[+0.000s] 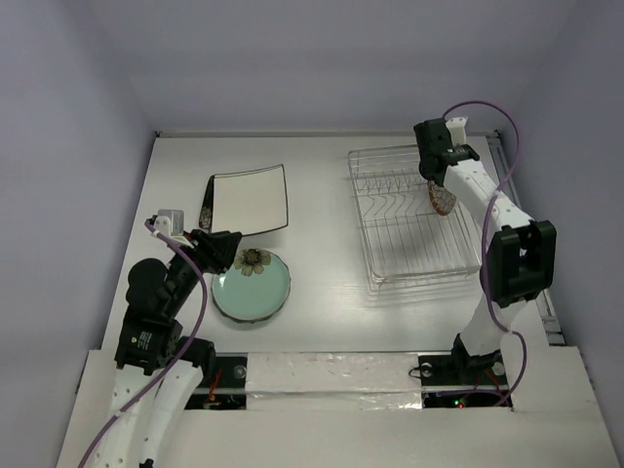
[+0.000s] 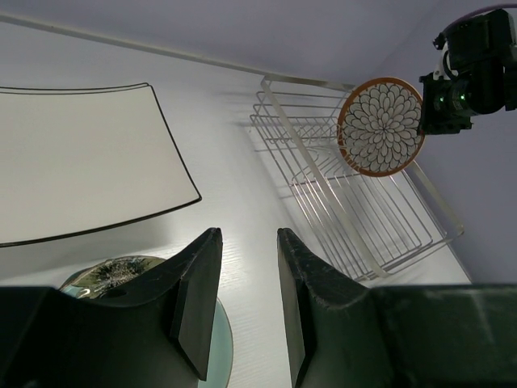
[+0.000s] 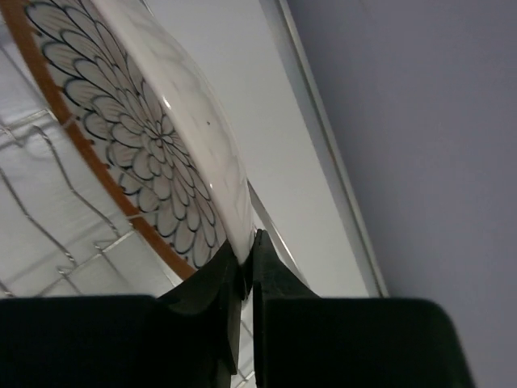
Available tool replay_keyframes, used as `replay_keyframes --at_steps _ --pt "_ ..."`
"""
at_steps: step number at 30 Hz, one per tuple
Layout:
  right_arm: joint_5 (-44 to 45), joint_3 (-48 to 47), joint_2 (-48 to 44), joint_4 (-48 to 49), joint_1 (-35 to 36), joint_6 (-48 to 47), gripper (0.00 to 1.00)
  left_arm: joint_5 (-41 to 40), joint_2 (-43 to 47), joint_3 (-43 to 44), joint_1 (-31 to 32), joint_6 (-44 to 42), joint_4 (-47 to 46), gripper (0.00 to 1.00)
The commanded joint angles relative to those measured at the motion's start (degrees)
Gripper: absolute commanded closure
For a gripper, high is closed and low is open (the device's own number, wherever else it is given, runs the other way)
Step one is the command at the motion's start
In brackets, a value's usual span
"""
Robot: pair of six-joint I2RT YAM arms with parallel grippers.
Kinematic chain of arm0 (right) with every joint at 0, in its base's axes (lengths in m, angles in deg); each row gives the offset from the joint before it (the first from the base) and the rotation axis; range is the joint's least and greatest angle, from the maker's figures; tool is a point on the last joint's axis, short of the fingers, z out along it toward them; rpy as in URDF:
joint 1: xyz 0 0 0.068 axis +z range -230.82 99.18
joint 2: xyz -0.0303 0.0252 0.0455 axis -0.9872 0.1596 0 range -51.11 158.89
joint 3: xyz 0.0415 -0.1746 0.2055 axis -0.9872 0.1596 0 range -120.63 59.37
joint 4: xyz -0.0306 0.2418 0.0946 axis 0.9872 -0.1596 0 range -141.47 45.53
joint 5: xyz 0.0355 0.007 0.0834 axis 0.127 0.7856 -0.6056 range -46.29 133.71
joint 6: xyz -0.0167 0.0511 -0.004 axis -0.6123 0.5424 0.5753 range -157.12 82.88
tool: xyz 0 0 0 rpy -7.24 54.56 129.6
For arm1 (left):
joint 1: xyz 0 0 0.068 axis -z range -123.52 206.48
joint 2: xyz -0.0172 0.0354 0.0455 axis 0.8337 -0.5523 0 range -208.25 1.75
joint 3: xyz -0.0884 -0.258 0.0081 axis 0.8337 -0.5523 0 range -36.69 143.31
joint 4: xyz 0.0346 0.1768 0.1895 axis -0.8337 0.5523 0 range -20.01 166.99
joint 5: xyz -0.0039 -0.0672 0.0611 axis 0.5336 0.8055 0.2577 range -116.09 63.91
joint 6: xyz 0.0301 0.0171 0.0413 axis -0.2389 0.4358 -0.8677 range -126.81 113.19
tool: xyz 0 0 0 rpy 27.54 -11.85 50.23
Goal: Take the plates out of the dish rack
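My right gripper [image 1: 436,187] is shut on the rim of the round brown-rimmed petal-patterned plate [image 1: 444,199] and holds it upright over the back right of the dish rack [image 1: 414,216]. The right wrist view shows the plate [image 3: 137,137] pinched at the fingertips [image 3: 246,250]. It also shows in the left wrist view [image 2: 380,125], above the rack [image 2: 363,214]. My left gripper [image 1: 222,249] is open and empty above the back left edge of the teal plate [image 1: 252,290], which has a flower motif. The white square dark-rimmed plate [image 1: 249,200] lies behind it. A small dark floral dish [image 1: 207,206] peeks out at its left edge.
The rack holds no other plates. It stands at the right of the white table [image 1: 322,195], close to the right wall. The table's near edge has a taped strip [image 1: 331,375] between the arm bases.
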Motion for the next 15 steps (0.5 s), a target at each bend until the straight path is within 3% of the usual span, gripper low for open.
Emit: replay_keyframes --at_steps 1,8,15 --pt "2.75 -3.76 -0.79 -0.41 -0.49 -0.21 0.98 -0.13 0.89 0.27 0.3 0.36 -2.74 0.69" --pt "6.62 -6.39 -3.95 -3.31 1.43 -0.39 1.0 -0.05 0.98 0.27 0.3 0.36 -2.91 0.69" --pt "7.84 -16.85 -7.82 -7.62 4.69 -1.09 1.0 -0.48 0.8 0.27 0.3 0.45 -2.83 0.69"
